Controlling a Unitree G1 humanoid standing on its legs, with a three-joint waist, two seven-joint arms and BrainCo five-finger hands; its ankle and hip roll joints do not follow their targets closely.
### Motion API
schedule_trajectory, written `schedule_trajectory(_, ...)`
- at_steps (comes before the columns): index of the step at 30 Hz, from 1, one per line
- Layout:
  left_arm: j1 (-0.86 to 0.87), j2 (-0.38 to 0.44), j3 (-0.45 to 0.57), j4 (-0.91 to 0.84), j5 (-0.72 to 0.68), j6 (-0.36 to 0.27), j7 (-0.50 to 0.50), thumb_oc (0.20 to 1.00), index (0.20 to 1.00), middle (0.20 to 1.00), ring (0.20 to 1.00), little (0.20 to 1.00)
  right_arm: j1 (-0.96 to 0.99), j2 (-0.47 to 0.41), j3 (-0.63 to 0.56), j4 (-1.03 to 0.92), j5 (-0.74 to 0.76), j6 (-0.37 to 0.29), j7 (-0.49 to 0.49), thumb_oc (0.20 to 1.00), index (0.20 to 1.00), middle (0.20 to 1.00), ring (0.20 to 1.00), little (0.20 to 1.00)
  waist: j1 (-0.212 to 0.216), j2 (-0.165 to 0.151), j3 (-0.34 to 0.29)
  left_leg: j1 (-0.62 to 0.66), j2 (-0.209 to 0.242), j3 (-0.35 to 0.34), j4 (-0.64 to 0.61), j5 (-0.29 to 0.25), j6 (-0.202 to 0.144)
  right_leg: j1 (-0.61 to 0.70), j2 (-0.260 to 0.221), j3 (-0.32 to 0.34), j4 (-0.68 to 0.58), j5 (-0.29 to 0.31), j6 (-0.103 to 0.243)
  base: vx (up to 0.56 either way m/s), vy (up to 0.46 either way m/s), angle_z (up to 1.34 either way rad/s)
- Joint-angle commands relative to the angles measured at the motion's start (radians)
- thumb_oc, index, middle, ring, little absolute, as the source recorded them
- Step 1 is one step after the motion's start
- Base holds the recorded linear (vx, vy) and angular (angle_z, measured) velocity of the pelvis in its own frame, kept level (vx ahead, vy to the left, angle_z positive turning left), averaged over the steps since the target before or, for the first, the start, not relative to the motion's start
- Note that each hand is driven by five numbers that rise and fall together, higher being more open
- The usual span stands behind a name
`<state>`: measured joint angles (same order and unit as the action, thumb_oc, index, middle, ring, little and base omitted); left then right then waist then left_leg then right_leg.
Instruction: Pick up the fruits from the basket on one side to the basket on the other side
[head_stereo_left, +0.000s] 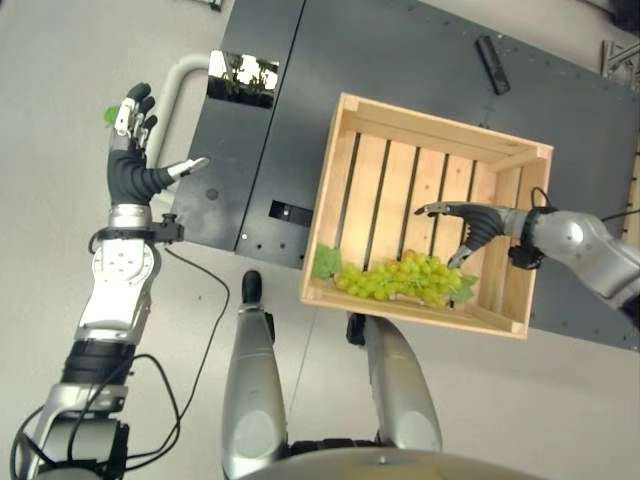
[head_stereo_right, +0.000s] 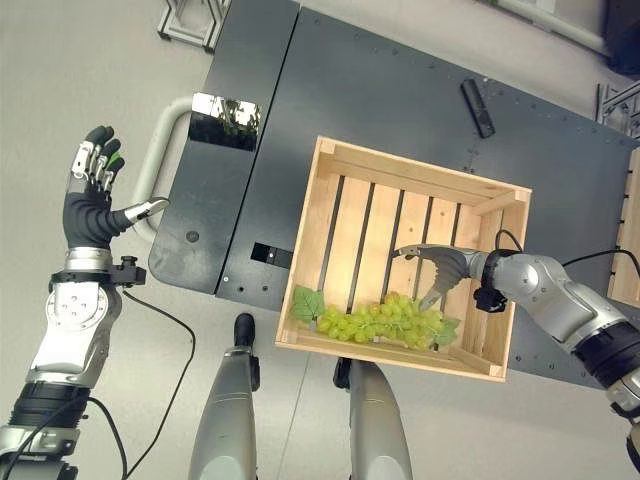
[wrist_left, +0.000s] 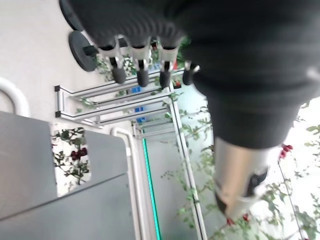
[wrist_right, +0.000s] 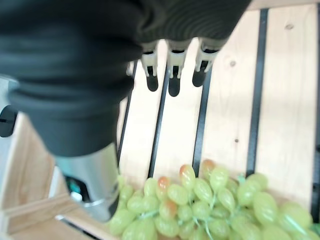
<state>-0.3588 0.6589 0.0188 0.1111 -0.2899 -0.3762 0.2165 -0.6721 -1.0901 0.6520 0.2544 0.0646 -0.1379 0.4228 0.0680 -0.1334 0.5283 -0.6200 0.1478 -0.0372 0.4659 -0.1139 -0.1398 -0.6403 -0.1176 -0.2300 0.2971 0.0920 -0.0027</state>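
A bunch of green grapes (head_stereo_left: 400, 279) with its leaves lies along the near wall of a slatted wooden crate (head_stereo_left: 345, 140), the wall closest to the robot. Just above the bunch's right end hangs the right hand (head_stereo_left: 470, 228), reaching in from the right with fingers loosely spread and thumb apart, holding nothing; its wrist view shows the dark fingertips (wrist_right: 173, 86) over bare slats and the grapes below the palm, not yet touched. This reads as the approach to the first pick: the fruit is in its source crate and no grasp has been made. The next move probably calls for lowering the hand onto the bunch, curling fingers and thumb around the thick of the cluster or its stem, then lifting clear of the crate wall without shedding grapes. At the right edge of the right eye view a strip of pale wood (head_stereo_right: 628, 235) may be the other crate. Farther off, the left hand (head_stereo_left: 134, 150) is raised beside the dark table (head_stereo_left: 400, 60), open and idle. A small black bar (head_stereo_left: 492, 64) lies near the table's far side.
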Motion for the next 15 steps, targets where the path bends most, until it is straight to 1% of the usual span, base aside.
schedule_trajectory(1,-0.040,0.021,-0.005,-0.041,0.010,-0.037,0.043,1.000,1.000,1.000,1.000,1.000,-0.091,0.010,0.050,0.065,0.001,0.002,-0.051,1.000,1.000,1.000,1.000,1.000,0.011,0.018,-0.008,-0.078,-0.041,0.001,0.002,0.057,0.026,0.006,-0.013,-0.020,0.159,-0.244,0.092,-0.01,-0.047,0.24)
schedule_trajectory(3,-0.040,0.015,-0.004,-0.052,0.013,-0.035,0.052,1.000,1.000,1.000,1.000,1.000,-0.094,0.025,0.048,0.083,-0.009,0.004,-0.066,1.000,1.000,1.000,1.000,1.000,0.011,0.019,-0.008,-0.096,-0.042,-0.005,0.003,0.060,0.026,-0.014,-0.013,-0.022,0.164,-0.245,0.091,0.00,-0.038,0.19)
schedule_trajectory(4,-0.048,0.018,-0.006,-0.048,0.020,-0.034,0.057,1.000,1.000,1.000,1.000,1.000,-0.102,0.051,0.053,0.112,-0.017,0.002,-0.075,1.000,1.000,1.000,1.000,1.000,0.010,0.018,-0.008,-0.131,-0.042,-0.014,0.005,0.068,0.024,-0.049,-0.011,-0.028,0.175,-0.248,0.088,0.00,-0.042,0.10)
schedule_trajectory(8,-0.060,0.010,-0.016,-0.059,0.035,-0.029,0.073,1.000,1.000,1.000,1.000,1.000,-0.092,0.071,0.038,0.142,-0.040,0.002,-0.098,1.000,1.000,1.000,1.000,1.000,0.005,0.018,-0.008,-0.180,-0.044,-0.028,0.007,0.075,0.024,-0.094,-0.012,-0.037,0.184,-0.250,0.087,0.01,-0.034,0.07)
schedule_trajectory(15,-0.077,0.017,-0.017,-0.063,0.051,-0.021,0.092,1.000,1.000,1.000,1.000,1.000,-0.098,0.094,0.065,0.187,-0.059,0.006,-0.102,1.000,1.000,1.000,1.000,1.000,-0.010,0.005,-0.008,-0.241,-0.050,-0.046,0.011,0.080,0.021,-0.145,-0.011,-0.047,0.191,-0.254,0.086,0.01,-0.019,0.03)
